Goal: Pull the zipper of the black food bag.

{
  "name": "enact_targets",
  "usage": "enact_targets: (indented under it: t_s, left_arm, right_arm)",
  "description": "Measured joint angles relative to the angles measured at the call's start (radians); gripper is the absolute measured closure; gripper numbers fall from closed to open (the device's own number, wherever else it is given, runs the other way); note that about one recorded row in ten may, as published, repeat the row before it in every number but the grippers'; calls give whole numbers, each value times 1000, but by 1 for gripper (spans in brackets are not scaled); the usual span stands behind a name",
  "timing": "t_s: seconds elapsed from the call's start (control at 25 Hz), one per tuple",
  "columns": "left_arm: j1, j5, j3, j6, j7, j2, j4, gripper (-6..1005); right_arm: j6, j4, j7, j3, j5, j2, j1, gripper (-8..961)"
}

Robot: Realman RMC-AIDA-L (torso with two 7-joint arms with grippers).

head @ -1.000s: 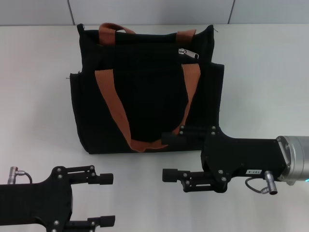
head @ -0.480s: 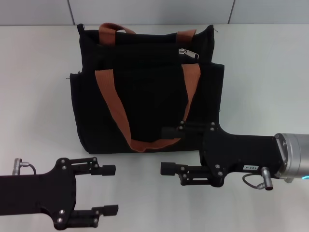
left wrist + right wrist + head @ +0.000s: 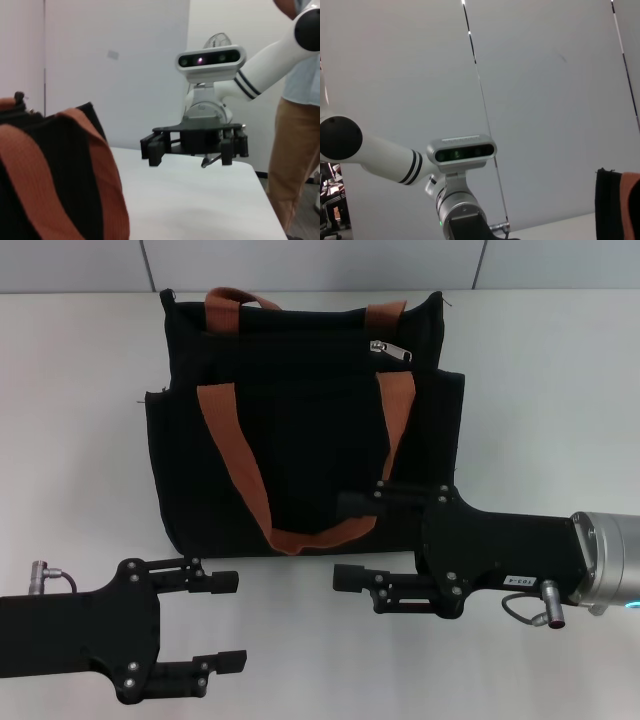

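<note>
The black food bag (image 3: 300, 430) lies on the white table (image 3: 80, 440) with two rust-orange straps (image 3: 235, 465). Its small silver zipper (image 3: 390, 349) sits near the bag's far right edge. My right gripper (image 3: 347, 540) is open at the bag's near right corner; one finger overlaps the bag's near edge, the other is over bare table. My left gripper (image 3: 230, 620) is open and empty, just short of the bag's near left edge. The left wrist view shows the bag (image 3: 50, 170) close by and the right gripper (image 3: 192, 147) farther off. The bag's corner (image 3: 617, 205) shows in the right wrist view.
A person in tan trousers (image 3: 295, 150) stands beside the table's far end in the left wrist view. My right wrist camera (image 3: 210, 57) shows there too. White wall panels (image 3: 320, 265) rise behind the table.
Both grippers have moved forward toward the bag's near edge. Both stay open. The bag and zipper have not moved.
</note>
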Motion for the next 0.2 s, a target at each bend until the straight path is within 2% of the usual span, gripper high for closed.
enact_targets:
  t_s: [0.2]
  left_arm:
    - [2, 0, -1, -2, 0, 1, -19, 296]
  right_arm:
    - [0, 11, -4, 0, 22, 0, -3, 239]
